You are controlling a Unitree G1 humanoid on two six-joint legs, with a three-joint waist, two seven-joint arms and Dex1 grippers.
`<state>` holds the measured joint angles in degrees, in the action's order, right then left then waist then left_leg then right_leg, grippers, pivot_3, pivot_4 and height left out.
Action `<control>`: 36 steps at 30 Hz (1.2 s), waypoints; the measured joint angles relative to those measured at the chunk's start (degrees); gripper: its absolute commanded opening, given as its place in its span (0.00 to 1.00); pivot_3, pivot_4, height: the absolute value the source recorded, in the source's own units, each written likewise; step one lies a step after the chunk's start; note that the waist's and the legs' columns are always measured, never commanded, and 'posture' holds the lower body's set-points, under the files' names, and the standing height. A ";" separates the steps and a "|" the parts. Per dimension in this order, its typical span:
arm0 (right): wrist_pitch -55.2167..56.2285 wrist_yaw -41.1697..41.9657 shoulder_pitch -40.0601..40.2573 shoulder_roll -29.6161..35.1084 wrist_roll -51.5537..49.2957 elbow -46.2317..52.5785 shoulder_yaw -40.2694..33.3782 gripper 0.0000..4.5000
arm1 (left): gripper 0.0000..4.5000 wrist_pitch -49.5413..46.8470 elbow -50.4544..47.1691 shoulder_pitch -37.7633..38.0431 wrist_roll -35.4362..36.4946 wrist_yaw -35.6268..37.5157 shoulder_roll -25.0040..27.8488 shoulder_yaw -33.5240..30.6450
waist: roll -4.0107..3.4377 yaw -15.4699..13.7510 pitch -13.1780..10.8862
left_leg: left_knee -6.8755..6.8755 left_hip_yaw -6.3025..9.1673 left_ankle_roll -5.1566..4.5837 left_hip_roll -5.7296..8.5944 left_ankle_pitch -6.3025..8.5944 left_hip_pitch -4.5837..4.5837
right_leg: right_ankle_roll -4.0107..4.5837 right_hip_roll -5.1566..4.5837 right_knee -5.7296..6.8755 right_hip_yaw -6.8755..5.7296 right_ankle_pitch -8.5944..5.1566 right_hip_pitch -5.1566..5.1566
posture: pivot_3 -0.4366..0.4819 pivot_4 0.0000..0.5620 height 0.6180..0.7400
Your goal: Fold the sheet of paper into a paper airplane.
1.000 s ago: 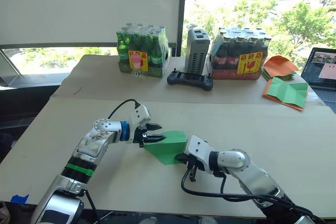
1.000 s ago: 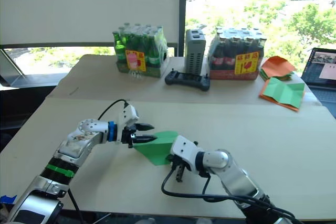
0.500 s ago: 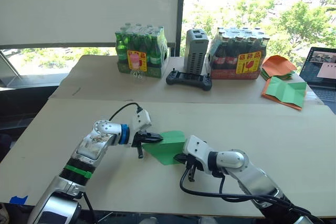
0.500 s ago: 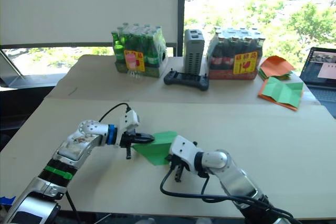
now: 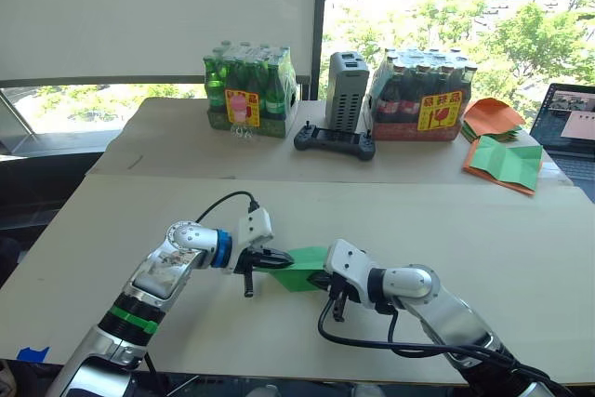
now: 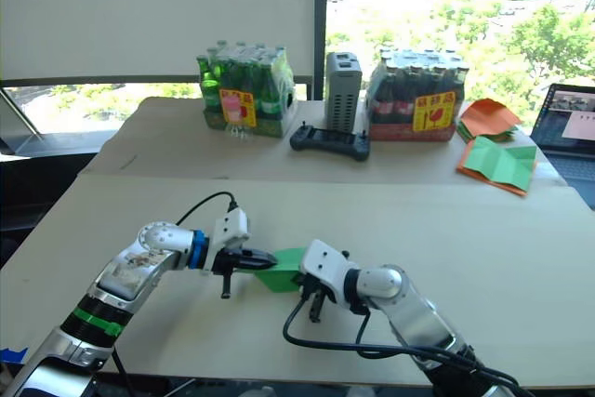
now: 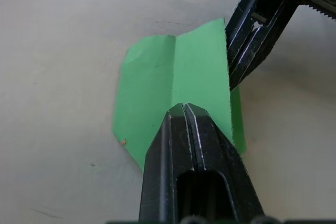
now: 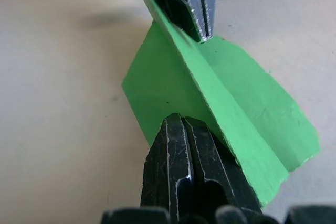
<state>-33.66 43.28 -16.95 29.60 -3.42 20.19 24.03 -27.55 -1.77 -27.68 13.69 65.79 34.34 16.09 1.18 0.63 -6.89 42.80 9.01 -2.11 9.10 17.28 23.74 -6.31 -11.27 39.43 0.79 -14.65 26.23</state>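
- Table (image 5: pixel 521 248): pale top; the green paper (image 5: pixel 302 267) lies near its front middle, between the two grippers, w/ a raised fold running lengthwise
- Back of table: two shrink-wrapped bottle packs (image 5: pixel 249 90), a grey box and a black controller (image 5: pixel 336 142) between them, orange-and-green sheets (image 5: pixel 507 163) at far right; all well apart from the work
- Change, arms: over the last sec the L arm has dropped and reached in lower; L gripper (image 5: pixel 275 261), jaws apart a sec ago, is now pinched shut on the paper's near-left edge
- Change, paper: its visible green area has shrunk somewhat from a broad wedge to a smaller patch, i.e. a flap has been pressed down or folded over; judged as mid-crease, w/ nose and wings not yet formed
- R gripper (image 5: pixel 327 281): has stayed put at the paper's right edge, fingers closed together; R wrist view shows them (image 8: pixel 181 171) tight against the raised fold, seemingly clamping it
- Hard to see: from the head views the R wrist housing covers the paper's right part; how many layers are stacked, and whether the edges line up, can't be told; L wrist view has the paper's near edge hidden behind its own fingers (image 7: pixel 191 145)
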 measured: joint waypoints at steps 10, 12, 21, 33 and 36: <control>-8.17 -0.75 3.03 0.19 -3.37 5.48 -3.79 0.00 | 0.00 -0.83 -0.98 1.08 -0.04 -1.11 -0.95 0.09 | 0.00 -0.67 0.00 | -0.01 0.01 -0.01 0.03 0.01 0.02 | 0.00 -0.03 -0.04 0.00 0.00 0.00 | 0.48 0.27 0.47; -12.64 -0.83 4.36 -0.19 -6.62 7.37 -6.47 0.00 | 0.00 -1.02 -1.34 1.17 -0.04 -1.30 -1.05 0.22 | 0.00 -0.83 0.00 | -0.01 0.01 -0.01 0.03 0.01 0.03 | 0.00 -0.03 -0.04 0.00 0.00 0.00 | 0.48 0.27 0.47; -26.73 2.45 0.38 -0.90 -25.21 14.40 -18.27 0.00 | 0.00 0.29 -2.24 1.79 -0.92 -0.96 -0.61 2.16 | 0.00 -0.58 -0.03 | -0.03 -0.02 -0.01 -0.03 0.01 0.04 | 0.00 -0.03 -0.09 0.02 0.00 -0.01 | 0.48 0.27 0.47; -16.47 0.18 -1.96 5.41 -15.30 4.88 -6.14 0.00 | 0.00 1.05 -3.65 2.55 -2.07 -1.42 -0.59 2.89 | 0.00 -1.05 -0.03 | -0.02 0.01 -0.07 0.05 0.04 0.08 | -0.01 -0.11 -0.14 -0.04 0.01 0.00 | 0.48 0.27 0.47; -12.61 0.18 -1.26 5.91 -12.77 3.07 -4.08 0.00 | 0.00 0.94 -5.12 2.58 -1.75 -1.54 -0.55 2.47 | 0.00 -0.87 -0.03 | -0.01 -0.03 -0.07 0.01 0.04 0.06 | -0.01 -0.10 -0.14 -0.01 0.01 -0.01 | 0.48 0.27 0.47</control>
<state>-46.27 43.46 -18.22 35.52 -16.19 23.26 19.94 -26.61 -6.88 -25.10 11.94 64.25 33.79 18.56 1.18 -0.24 -6.92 42.79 8.97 -2.18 9.10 17.32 23.80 -6.33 -11.37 39.29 0.77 -14.64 26.23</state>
